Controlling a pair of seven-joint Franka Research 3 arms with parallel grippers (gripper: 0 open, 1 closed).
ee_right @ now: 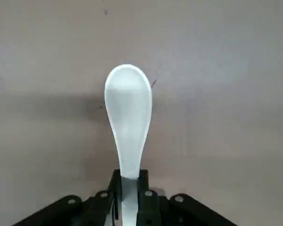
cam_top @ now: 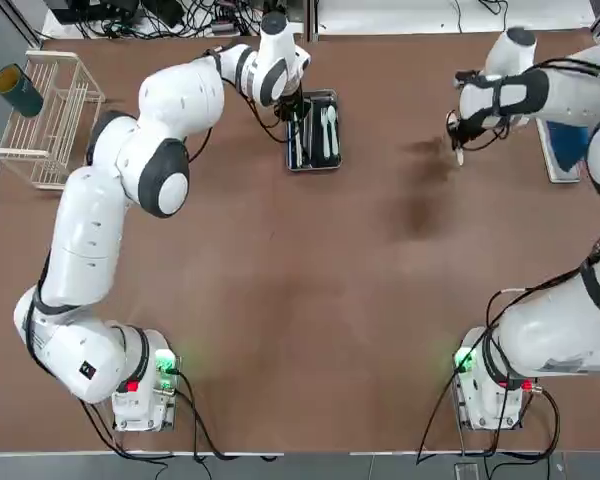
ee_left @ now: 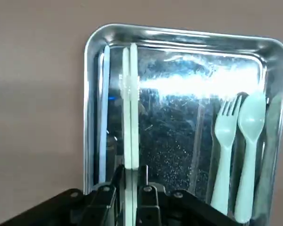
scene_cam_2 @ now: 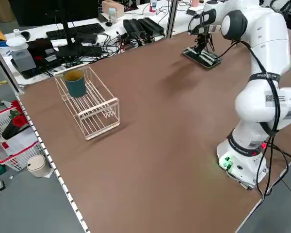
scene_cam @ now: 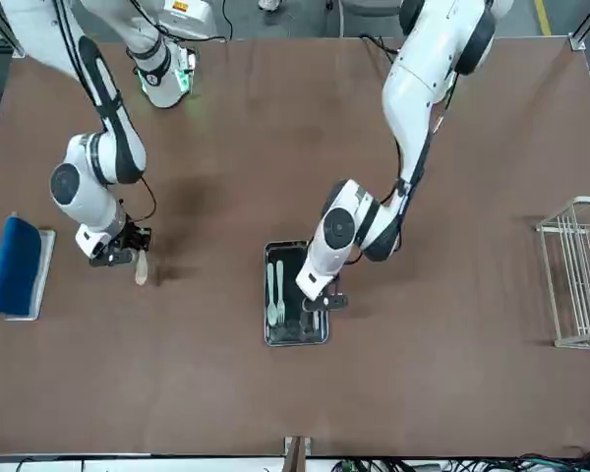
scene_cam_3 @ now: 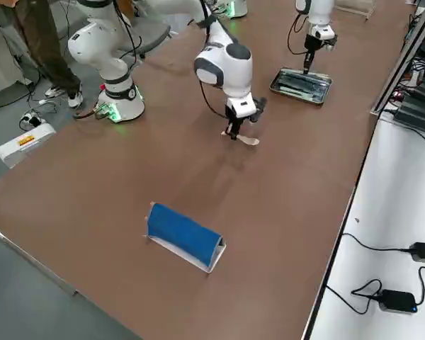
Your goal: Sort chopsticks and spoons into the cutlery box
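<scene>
Chopsticks (ee_left: 131, 108) are sitting clamped in the left gripper (ee_left: 131, 183) over the cutlery box (cam_top: 315, 131), upper middle from overhead; the right gripper (ee_right: 130, 188), upper right, is gripping a spoon (ee_right: 129, 117).

Brown table (cam_top: 270, 260) | directly on it: metal tray (scene_cam: 295, 334), white rack (scene_cam_2: 97, 111), blue-topped board (scene_cam_3: 186, 236)

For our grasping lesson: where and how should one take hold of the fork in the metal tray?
Probably best by the fork's slim handle, from above, hand closing across its width: it lies lengthwise beside the spoon, and the tray's raised walls hinder a low sideways approach.
</scene>
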